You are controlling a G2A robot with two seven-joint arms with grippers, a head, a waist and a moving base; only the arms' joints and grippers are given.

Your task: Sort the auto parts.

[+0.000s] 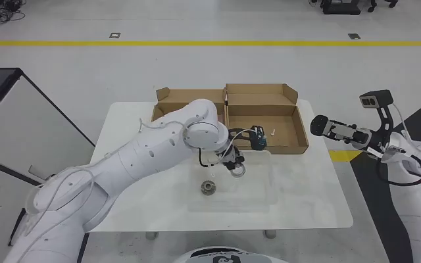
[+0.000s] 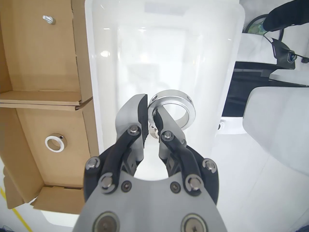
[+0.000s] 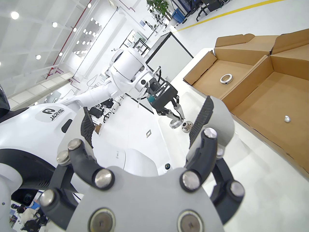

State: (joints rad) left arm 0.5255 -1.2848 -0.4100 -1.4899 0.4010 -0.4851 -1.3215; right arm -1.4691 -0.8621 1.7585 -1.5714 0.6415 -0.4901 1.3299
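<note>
- Here, the left gripper (image 2: 150,113) pinches a silver metal ring collar (image 2: 172,94) through its bore, over the clear plastic tray (image 2: 169,37) (secure for carrying).
- Right gripper (image 3: 146,107): spread, well off the tray.

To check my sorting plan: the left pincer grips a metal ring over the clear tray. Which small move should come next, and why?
Probably carry the ring toward the cardboard box holding a similar ring; the left pincer is shut on its wall, and the other box holds bolts.
</note>
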